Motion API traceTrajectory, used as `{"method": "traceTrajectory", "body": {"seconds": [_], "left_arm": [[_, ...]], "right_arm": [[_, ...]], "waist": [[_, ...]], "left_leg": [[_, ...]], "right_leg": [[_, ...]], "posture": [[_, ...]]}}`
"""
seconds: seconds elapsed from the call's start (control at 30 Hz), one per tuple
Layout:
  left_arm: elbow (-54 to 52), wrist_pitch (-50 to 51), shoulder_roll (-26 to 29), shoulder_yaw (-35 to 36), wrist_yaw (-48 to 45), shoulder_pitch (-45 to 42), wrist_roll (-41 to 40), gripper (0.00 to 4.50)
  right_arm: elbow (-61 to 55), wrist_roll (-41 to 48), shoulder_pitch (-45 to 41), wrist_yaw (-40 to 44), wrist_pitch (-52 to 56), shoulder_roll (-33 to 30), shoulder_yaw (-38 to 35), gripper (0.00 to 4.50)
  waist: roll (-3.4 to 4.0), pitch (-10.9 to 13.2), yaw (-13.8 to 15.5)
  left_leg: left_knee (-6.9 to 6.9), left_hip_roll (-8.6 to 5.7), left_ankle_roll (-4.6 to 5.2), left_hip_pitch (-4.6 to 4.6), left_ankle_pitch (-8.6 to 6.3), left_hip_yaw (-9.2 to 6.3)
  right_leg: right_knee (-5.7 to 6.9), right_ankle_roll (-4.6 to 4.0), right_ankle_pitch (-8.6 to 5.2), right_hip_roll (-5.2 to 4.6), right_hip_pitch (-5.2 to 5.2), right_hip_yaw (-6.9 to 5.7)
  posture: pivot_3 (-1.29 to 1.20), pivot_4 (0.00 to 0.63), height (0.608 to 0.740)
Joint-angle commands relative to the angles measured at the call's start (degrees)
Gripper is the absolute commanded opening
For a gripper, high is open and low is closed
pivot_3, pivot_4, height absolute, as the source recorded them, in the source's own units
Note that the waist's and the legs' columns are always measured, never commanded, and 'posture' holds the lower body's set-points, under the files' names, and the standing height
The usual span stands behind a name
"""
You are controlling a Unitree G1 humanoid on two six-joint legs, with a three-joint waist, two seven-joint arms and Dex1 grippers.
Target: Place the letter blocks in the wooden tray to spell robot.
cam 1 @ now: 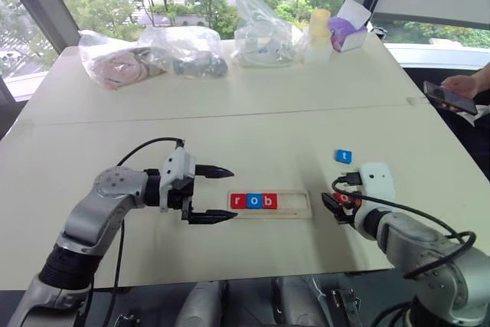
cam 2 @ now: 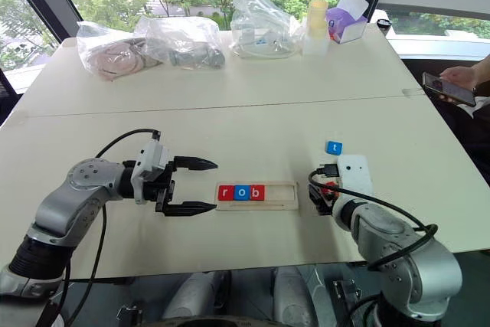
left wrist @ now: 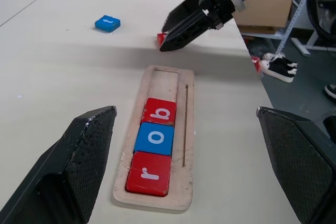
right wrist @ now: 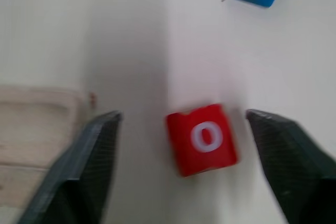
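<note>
The wooden tray [cam 1: 295,204] lies near the table's front edge. Its left half holds a red r [cam 1: 237,201], a blue o [cam 1: 253,201] and a red b [cam 1: 269,201] in a row. My left gripper [cam 1: 233,193] is open and points at the tray's left end, with nothing between its fingers. A red o block [right wrist: 202,139] rests on the table just right of the tray. My right gripper [cam 1: 341,206] is open around it, with its fingers [right wrist: 84,166] clear of the block's sides. A blue t block [cam 1: 344,156] lies farther back.
Clear plastic bags [cam 1: 153,55], a yellow bottle [cam 1: 318,34] and a purple box [cam 1: 346,32] line the table's far edge. A person's hand holds a phone [cam 1: 450,98] at the right edge. A seam [cam 1: 230,111] crosses the table.
</note>
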Motion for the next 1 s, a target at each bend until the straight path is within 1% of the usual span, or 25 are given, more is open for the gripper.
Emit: {"method": "traceTrajectory", "body": {"seconds": [0.03, 0.07, 0.13, 0.17, 0.2, 0.23, 0.27, 0.3, 0.33, 0.4, 0.5, 0.63, 0.77, 0.97, 1.0], "left_arm": [[-0.1, -1.4, -0.7, 0.0, 0.4, -1.0, 0.3, 4.50], [0.1, -1.6, -0.9, -0.1, 0.4, -1.2, 0.4, 4.50], [0.4, -1.7, -1.3, -0.2, 0.4, -1.6, 0.7, 4.50], [0.6, -1.8, -1.5, -0.2, 0.4, -1.7, 0.8, 4.50], [0.8, -1.8, -1.6, -0.3, 0.5, -2.0, 0.9, 4.50], [0.8, -1.7, -1.8, -0.3, 0.6, -2.2, 0.9, 4.50], [0.6, -1.7, -1.9, -0.3, 0.8, -2.3, 1.0, 4.50], [0.4, -1.5, -2.0, -0.2, 0.9, -2.3, 0.9, 4.50], [0.3, -1.3, -2.1, -0.1, 1.1, -2.4, 0.9, 4.50], [0.2, -1.0, -2.2, -0.1, 1.4, -2.8, 0.9, 4.50], [-0.4, -0.2, -2.3, -0.2, 2.0, -3.3, 0.8, 4.50], [-1.9, 1.4, -2.0, 0.2, 3.1, -3.4, 0.0, 4.50], [-3.1, 2.5, -1.5, 0.5, 3.7, -3.1, -0.4, 4.50], [-4.1, 3.4, -1.2, 0.7, 4.3, -2.9, -0.8, 4.50], [-4.1, 3.3, -1.1, 0.7, 4.3, -2.8, -0.8, 4.50]], "right_arm": [[2.4, 7.4, -4.8, 13.8, 0.2, -15.6, 2.6, 4.46], [4.4, 6.8, -4.4, 19.2, -4.7, -21.9, 4.5, 4.46], [8.9, 2.5, -2.5, 28.7, -18.0, -31.4, 8.2, 4.46], [10.7, 0.7, -1.6, 31.7, -23.4, -34.0, 9.5, 4.46], [13.7, -2.1, -0.6, 36.1, -31.3, -36.4, 10.8, 4.46], [18.0, -6.4, 1.1, 42.7, -43.6, -39.3, 12.2, 4.46], [23.6, -9.1, 1.9, 50.7, -54.6, -41.4, 13.5, 4.46], [28.4, -11.2, 1.9, 56.7, -63.0, -42.7, 14.9, 4.46], [32.0, -12.4, 1.4, 60.6, -68.4, -43.1, 15.9, 4.46], [38.8, -14.9, -1.4, 64.8, -75.7, -42.1, 18.5, 4.46], [47.3, -18.8, -6.3, 69.8, -82.7, -40.0, 22.4, 4.46], [54.4, -20.4, -10.9, 74.8, -86.4, -36.6, 24.9, 4.46], [58.4, -23.1, -13.2, 76.2, -90.1, -33.7, 26.3, 4.46], [60.5, -25.4, -13.7, 77.6, -92.8, -31.9, 27.0, 4.46], [60.9, -26.2, -13.8, 77.6, -93.7, -31.9, 27.2, 4.23]], "waist": [[-0.02, 0.0, 0.0], [-0.04, 0.0, 0.0], [-0.09, 0.0, 0.1], [-0.10, 0.0, 0.1], [-0.10, 0.0, 0.1], [-0.10, 0.0, 0.1], [-0.11, 0.0, 0.1], [-0.12, 0.0, 0.0], [-0.12, 0.1, 0.0], [-0.16, 0.1, -0.1], [-0.19, 0.2, -0.3], [-0.19, 0.2, 0.0], [-0.19, 0.2, 0.1], [-0.18, 0.2, 0.2], [-0.18, 0.2, 0.2]], "left_leg": [[0.03, 0.01, 0.01, 0.01, 0.00, 0.02], [0.01, 0.03, 0.02, 0.03, 0.00, 0.01], [-0.02, 0.08, 0.04, 0.06, -0.02, -0.07], [-0.04, 0.09, 0.07, 0.07, -0.04, -0.10], [-0.05, 0.09, 0.09, 0.06, -0.05, -0.11], [-0.05, 0.08, 0.12, 0.05, -0.07, -0.11], [-0.04, 0.06, 0.13, 0.03, -0.09, -0.08], [-0.03, 0.02, 0.16, 0.04, -0.10, 0.00], [0.00, 0.02, 0.18, 0.04, -0.11, 0.08], [0.03, 0.02, 0.18, 0.06, -0.12, 0.09], [0.03, 0.05, 0.17, 0.12, -0.12, 0.10], [0.02, 0.05, 0.16, 0.12, -0.11, 0.02], [0.02, 0.04, 0.14, 0.11, -0.11, 0.00], [0.02, 0.02, 0.13, 0.10, -0.11, -0.01], [0.03, 0.02, 0.13, 0.10, -0.11, -0.01]], "right_leg": [[-0.01, 0.00, -0.01, 0.00, 0.05, -0.01], [-0.02, 0.00, -0.02, 0.02, 0.07, -0.04], [-0.04, 0.11, -0.06, 0.06, 0.17, -0.19], [-0.06, 0.18, -0.08, 0.07, 0.21, -0.28], [-0.08, 0.29, -0.05, 0.07, 0.21, -0.30], [-0.08, 0.33, -0.06, 0.05, 0.22, -0.29], [-0.09, 0.35, -0.07, 0.01, 0.21, -0.28], [-0.11, 0.40, -0.07, -0.02, 0.22, -0.24], [-0.17, 0.42, -0.07, -0.03, 0.25, -0.22], [-0.24, 0.44, -0.05, -0.04, 0.29, -0.18], [-0.19, 0.40, -0.02, -0.03, 0.29, -0.12], [-0.10, 0.38, -0.03, -0.01, 0.24, -0.11], [-0.10, 0.37, -0.02, -0.03, 0.24, -0.10], [-0.10, 0.37, -0.02, -0.04, 0.24, -0.08], [-0.10, 0.37, -0.02, -0.04, 0.24, -0.08]], "posture": [[0.00, 0.150, 0.740], [0.00, 0.150, 0.740], [0.00, 0.150, 0.740], [0.00, 0.150, 0.740], [0.00, 0.150, 0.740], [0.00, 0.150, 0.740], [0.00, 0.150, 0.740], [0.00, 0.150, 0.740], [0.00, 0.150, 0.740], [0.00, 0.150, 0.740], [0.00, 0.150, 0.740], [0.00, 0.150, 0.740], [0.00, 0.150, 0.740], [0.00, 0.150, 0.740], [0.00, 0.150, 0.740]]}}
